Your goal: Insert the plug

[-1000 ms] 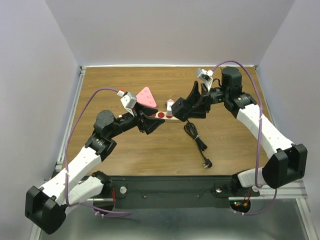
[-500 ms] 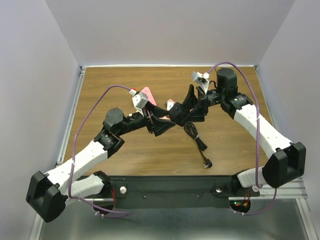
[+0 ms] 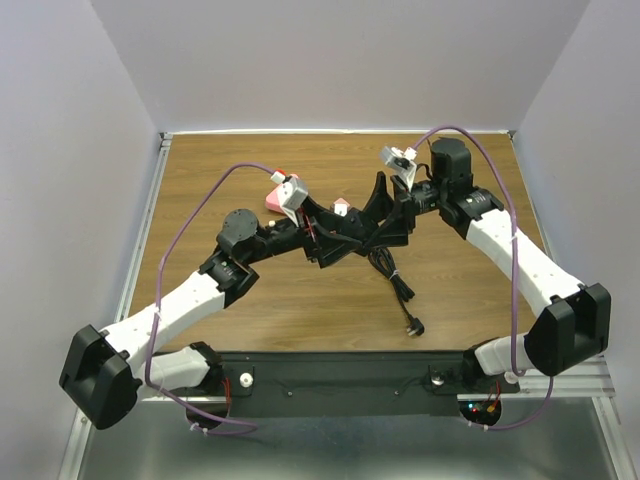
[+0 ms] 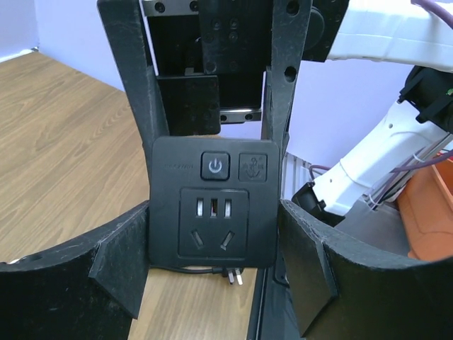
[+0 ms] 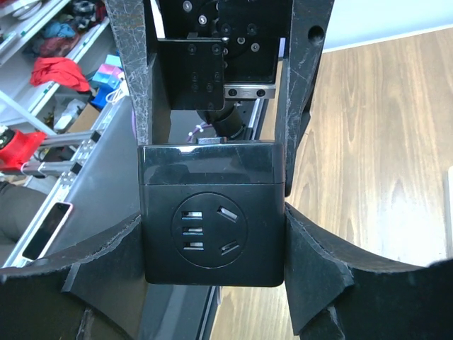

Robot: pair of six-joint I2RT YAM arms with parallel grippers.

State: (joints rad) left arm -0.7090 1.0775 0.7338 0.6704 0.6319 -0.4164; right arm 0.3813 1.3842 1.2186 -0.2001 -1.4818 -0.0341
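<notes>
Overhead, the wooden table (image 3: pixel 200 180) showed both arms reaching to its middle. Left tool (image 4: pixel 212 237) and right tool (image 5: pixel 212 241) faced each other, the right apparently clamped on one black socket block (image 4: pixel 212 212) held off the table, the left still closing around it. Cord (image 3: pixel 385 262) lay loosely coiled just below them, and the plug (image 3: pixel 415 325) rested at its near end, untouched. Judged the plug light and rigid, the cord limp and draggy. Best gripped across the plug body, behind the prongs.

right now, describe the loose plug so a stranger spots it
On the wooden table, look right of centre near the front edge. A black cable trails there, and the plug is the small head at its near end. Unlike the gripped socket block, it lies loose.
</notes>
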